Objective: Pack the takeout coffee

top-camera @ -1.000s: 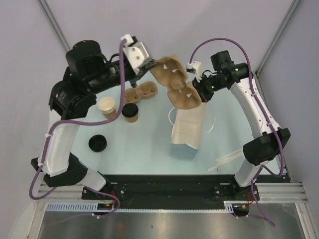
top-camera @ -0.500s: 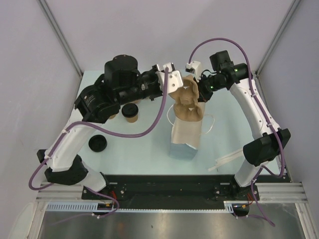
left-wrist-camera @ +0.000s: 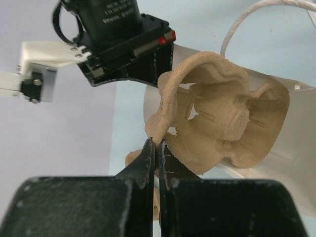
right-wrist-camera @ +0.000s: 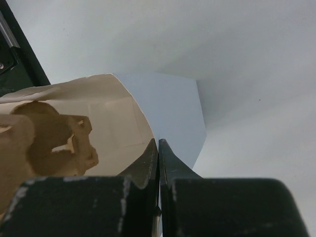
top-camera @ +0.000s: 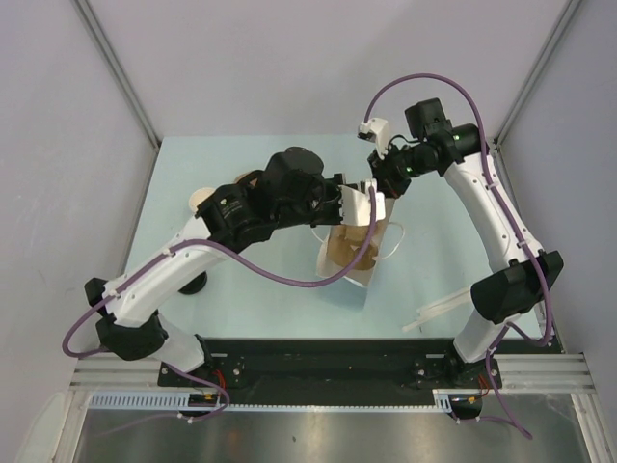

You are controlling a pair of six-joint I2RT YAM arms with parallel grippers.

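My left gripper [left-wrist-camera: 158,143] is shut on the rim of a tan pulp cup carrier [left-wrist-camera: 222,123]. It holds the carrier in the open mouth of the white paper bag [top-camera: 384,231]. From above, the carrier [top-camera: 349,253] sits between the bag's walls under my left wrist. My right gripper [right-wrist-camera: 158,143] is shut on the bag's far rim, with the cream inner wall [right-wrist-camera: 113,113] to its left and the carrier [right-wrist-camera: 49,138] inside. In the top view my right gripper [top-camera: 383,188] is at the bag's back edge. The takeout coffee is hidden beneath my left arm.
A lidless tan cup [top-camera: 202,198] and a second pulp carrier piece [top-camera: 249,178] stand at the back left. A loose black lid [top-camera: 193,283] peeks from under my left arm. White sticks [top-camera: 439,311] lie at the front right. The bag's string handle [top-camera: 397,234] loops to the right.
My left arm has swung right from the back left, carrying the carrier over the bag and down into its mouth. My right gripper has kept its hold on the bag's rim.
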